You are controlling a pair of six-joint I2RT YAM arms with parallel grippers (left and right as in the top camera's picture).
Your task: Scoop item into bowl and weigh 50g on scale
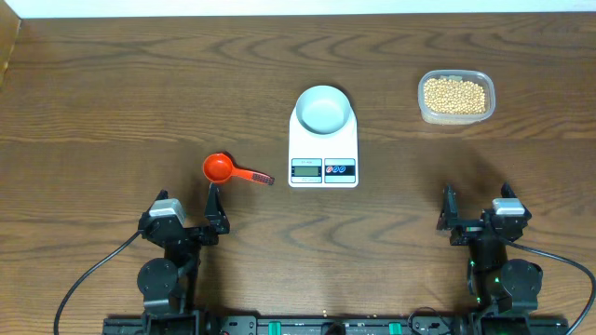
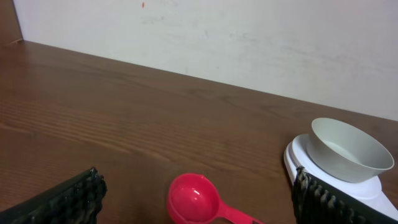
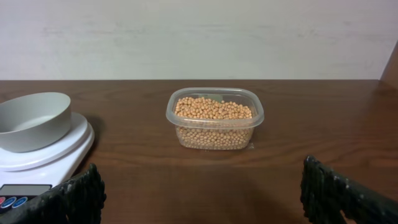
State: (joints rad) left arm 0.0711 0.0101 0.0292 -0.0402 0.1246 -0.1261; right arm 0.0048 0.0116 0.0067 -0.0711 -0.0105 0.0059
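Scale (image 1: 322, 149) display (image 1: 306, 168): digits too small, possibly blank

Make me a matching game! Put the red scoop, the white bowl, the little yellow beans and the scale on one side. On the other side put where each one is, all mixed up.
Things
1. red plastic measuring scoop
2. small round white bowl
3. small round tan-yellow beans
4. flat white digital kitchen scale

Places
A. inside the clear rectangular plastic tub
B. in the middle, between scoop and tub
C. lying on the wooden table, left of the scale
D. sitting on top of the scale

Pairs: 1-C, 2-D, 3-A, 4-B
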